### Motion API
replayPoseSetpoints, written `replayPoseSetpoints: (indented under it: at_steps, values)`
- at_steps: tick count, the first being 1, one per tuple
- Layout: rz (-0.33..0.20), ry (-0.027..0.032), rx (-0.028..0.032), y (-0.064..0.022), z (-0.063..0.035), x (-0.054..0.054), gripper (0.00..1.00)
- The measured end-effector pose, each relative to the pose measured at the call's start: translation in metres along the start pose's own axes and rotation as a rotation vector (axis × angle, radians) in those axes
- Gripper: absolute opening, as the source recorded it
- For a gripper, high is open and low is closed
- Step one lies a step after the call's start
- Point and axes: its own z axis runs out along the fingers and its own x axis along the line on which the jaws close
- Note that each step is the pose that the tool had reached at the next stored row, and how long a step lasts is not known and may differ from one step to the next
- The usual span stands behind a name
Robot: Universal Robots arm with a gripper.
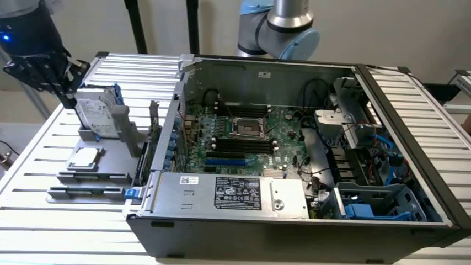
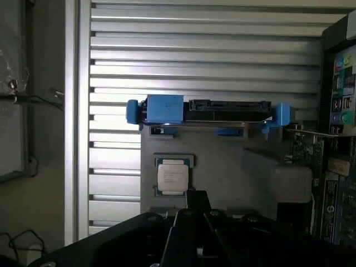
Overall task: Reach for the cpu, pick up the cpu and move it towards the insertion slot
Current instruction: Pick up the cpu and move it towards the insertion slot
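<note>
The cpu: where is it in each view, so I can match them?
Exterior view: the cpu lies in the grey holder at the exterior view's left.
Wrist view: the cpu lies in that grey holder, beside the hard drive.
Shared landmark: the blue-framed hard drive.

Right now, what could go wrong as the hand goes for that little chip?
The hand hangs near the upright hard drive beside the cpu; descending, it might bump the drive. The cpu lies flat in its holder, so a grasp could slip. The insertion slot sits inside the case; its wall could be clipped.
</note>
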Motion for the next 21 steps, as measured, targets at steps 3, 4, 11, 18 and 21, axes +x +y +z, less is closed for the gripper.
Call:
replayPoseSetpoints:
  at_steps: [3,4,11,18,21]
  values:
    - [0.000,0.0012,0.0003,-0.0038,0.0024,0.0072,0.11]
    - [0.000,0.0018,0.0007,-0.0048,0.0029,0.0089,0.11]
    - [0.000,0.0025,0.0032,-0.0076,0.0034,0.0115,0.12]
    - [0.000,0.0026,0.0033,-0.0076,0.0035,0.0115,0.42]
    - [0.000,0.0026,0.0033,-0.0077,0.0038,0.0115,0.53]
